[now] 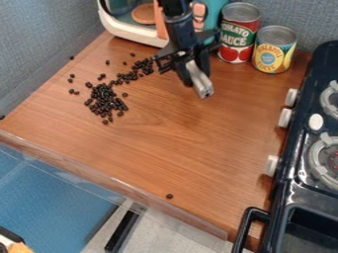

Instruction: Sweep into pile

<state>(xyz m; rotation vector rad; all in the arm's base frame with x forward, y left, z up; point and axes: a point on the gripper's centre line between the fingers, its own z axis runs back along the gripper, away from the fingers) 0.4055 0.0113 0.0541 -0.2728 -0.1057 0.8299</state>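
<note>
Black stove handle (249, 215) foremost, dark beans (102, 97) left of the jaws, nothing clamped inside

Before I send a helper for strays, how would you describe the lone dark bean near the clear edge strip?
Find the brown counter left of the black stove. Just inside the clear strip along the counter's lower edge sits one small, dark, rounded bean. It lies alone, while the other beans are heaped and scattered toward the upper left.

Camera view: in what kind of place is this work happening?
Probably a toy kitchen set up in a lab, judging by the stove, the two food cans and the robot arm.
</note>
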